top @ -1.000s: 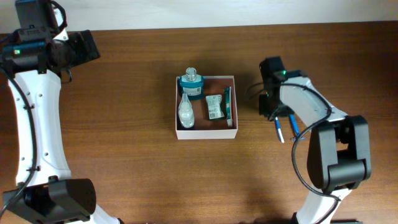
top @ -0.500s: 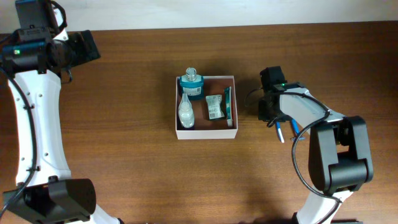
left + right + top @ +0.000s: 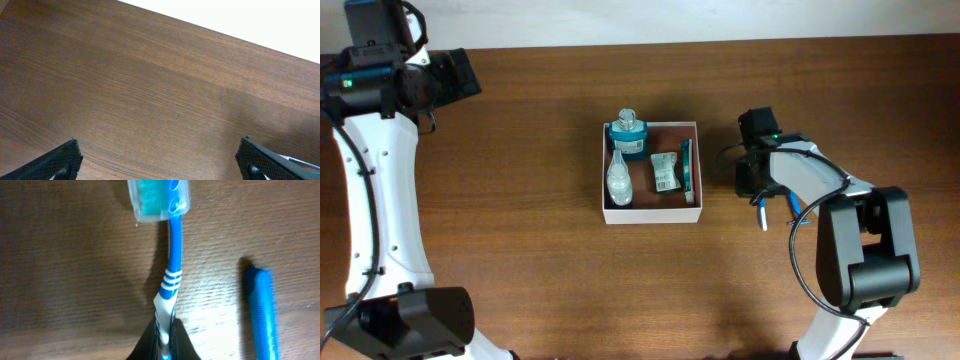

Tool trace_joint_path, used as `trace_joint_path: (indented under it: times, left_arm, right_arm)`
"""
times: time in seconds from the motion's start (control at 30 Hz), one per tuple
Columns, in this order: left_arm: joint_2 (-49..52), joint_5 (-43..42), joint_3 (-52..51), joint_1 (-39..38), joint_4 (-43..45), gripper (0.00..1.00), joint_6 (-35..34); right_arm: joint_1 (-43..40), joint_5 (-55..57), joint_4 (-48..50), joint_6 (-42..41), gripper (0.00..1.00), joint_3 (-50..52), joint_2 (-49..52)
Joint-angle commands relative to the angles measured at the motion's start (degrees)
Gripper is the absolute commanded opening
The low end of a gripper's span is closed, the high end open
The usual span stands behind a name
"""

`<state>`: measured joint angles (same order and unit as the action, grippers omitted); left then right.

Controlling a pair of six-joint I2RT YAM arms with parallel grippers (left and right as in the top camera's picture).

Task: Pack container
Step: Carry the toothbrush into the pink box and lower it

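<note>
The container [image 3: 651,212] is a square shallow white-walled box at the table's middle. It holds a teal bottle [image 3: 628,137], a clear bottle [image 3: 618,180], a small packet [image 3: 666,172] and a teal item [image 3: 687,166]. My right gripper [image 3: 163,340] is shut on a blue and white toothbrush [image 3: 170,265] with a clear cap over its head; it sits right of the container in the overhead view [image 3: 760,195]. My left gripper [image 3: 160,162] is open and empty over bare wood at the far left.
A second blue item [image 3: 261,312] lies on the table beside the toothbrush, also seen from overhead [image 3: 793,207]. The table's far edge [image 3: 225,35] meets a white wall.
My right gripper has closed in on the toothbrush handle and drawn it slightly left; the other blue item stays on the table. The left arm has not moved.
</note>
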<state>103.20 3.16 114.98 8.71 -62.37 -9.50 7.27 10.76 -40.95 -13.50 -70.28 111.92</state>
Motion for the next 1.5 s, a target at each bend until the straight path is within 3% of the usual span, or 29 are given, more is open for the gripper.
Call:
trace_joint_path:
  times: [0.0, 0.27, 0.43, 0.8, 1.47]
  left_arm:
    - [0.1, -0.4, 0.1, 0.1, 0.1, 1.0, -0.3]
    - [0.1, -0.4, 0.1, 0.1, 0.1, 1.0, -0.3]
    - [0.1, -0.4, 0.1, 0.1, 0.1, 1.0, -0.3]
    - [0.1, -0.4, 0.1, 0.1, 0.1, 1.0, -0.3]
    - [0.1, -0.4, 0.1, 0.1, 0.1, 1.0, -0.3]
  right_arm:
    - [-0.3, -5.1, -4.6, -0.2, 0.04, -5.1, -0.3]
    - [2.1, -10.5, -19.6, 1.2, 0.04, -22.0, -8.5]
    - [7.4, -11.7, -19.7, 1.1, 0.04, -22.2, -12.2]
    - [18.9, -11.9, -11.6, -4.0, 0.04, -21.8, -9.6]
    - [19.7, -11.9, -9.1, -3.5, 0.04, -21.8, 2.8]
